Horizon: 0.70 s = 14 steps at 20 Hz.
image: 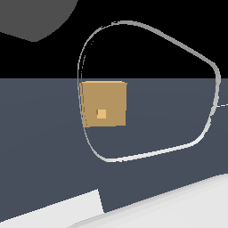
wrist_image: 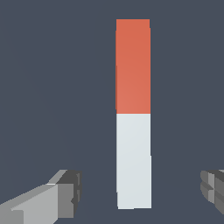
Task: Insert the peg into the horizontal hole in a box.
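My claw [wrist_image: 140,192] hangs released over the peg [wrist_image: 133,113], fingers [wrist_image: 65,192] spread wide on either side of its pale half and touching nothing. The peg lies flat on the dark floor, straight between my fingers; its long axis runs across the line joining them, pale end nearest me, red end pointing away. The risk, as I judge it, is closing off-centre: the peg sits nearer neither finger clearly, but a skewed descent could nudge it, twist it, and spoil the alignment I need later. Gripping only the pale end could also let the far end droop on lifting. The box [image: 103,104] with its hole [image: 101,114] shows only in the exterior view, so I cannot tell where it sits relative to my claw.
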Motion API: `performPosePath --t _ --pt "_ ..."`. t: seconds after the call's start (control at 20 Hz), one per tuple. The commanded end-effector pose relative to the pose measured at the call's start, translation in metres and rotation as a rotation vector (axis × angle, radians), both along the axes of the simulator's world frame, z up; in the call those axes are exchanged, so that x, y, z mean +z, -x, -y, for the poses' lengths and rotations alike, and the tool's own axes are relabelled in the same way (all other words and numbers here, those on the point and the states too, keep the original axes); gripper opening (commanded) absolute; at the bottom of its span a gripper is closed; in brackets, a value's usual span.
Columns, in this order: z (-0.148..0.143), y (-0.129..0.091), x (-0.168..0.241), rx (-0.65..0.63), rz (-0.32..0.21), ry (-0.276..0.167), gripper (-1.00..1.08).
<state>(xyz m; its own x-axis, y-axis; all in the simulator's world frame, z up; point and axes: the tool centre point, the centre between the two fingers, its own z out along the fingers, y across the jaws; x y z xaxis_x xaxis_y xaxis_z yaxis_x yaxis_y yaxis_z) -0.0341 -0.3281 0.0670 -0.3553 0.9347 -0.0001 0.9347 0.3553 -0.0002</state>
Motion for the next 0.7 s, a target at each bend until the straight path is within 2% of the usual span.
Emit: performPosePath --t 0.0,0.35,0.65 --pt "0.004 -0.002 -0.001 0.006 0.000 0.000 1.00" --pt "0.005 -0.001 -0.005 0.005 0.000 0.000 1.00" --pt "0.004 -0.001 -0.030 0.006 0.000 0.000 1.00"
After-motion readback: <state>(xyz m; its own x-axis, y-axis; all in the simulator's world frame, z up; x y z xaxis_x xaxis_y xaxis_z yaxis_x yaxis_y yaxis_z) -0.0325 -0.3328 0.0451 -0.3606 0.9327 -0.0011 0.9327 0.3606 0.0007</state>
